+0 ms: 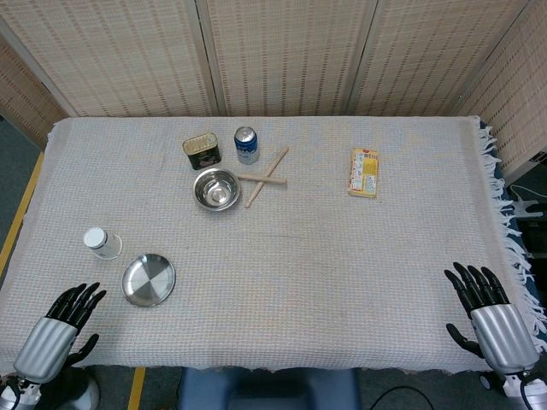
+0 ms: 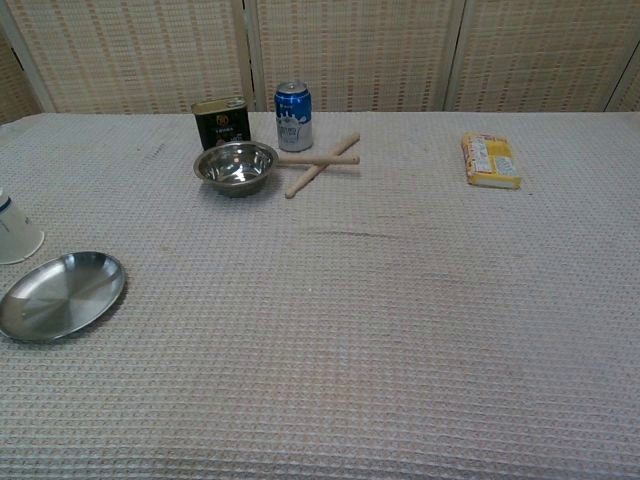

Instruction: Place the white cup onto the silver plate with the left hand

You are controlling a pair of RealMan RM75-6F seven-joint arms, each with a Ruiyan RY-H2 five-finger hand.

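Observation:
The white cup [image 1: 102, 243] stands on the cloth at the left, also seen at the left edge of the chest view as the cup [image 2: 17, 235]. Just right of it and nearer the front lies the flat silver plate [image 1: 149, 279], the plate [image 2: 60, 294] showing bare in the chest view. My left hand [image 1: 62, 330] hovers at the front left corner, fingers spread, holding nothing, a short way in front of the cup. My right hand [image 1: 487, 309] hovers open at the front right edge. Neither hand appears in the chest view.
At the back middle stand a steel bowl [image 1: 215, 189], a dark tin [image 1: 202, 153] and a blue can [image 1: 246, 144], with two crossed wooden sticks [image 1: 266, 178] beside them. A yellow box [image 1: 364, 172] lies at the back right. Woven screens close off the rear.

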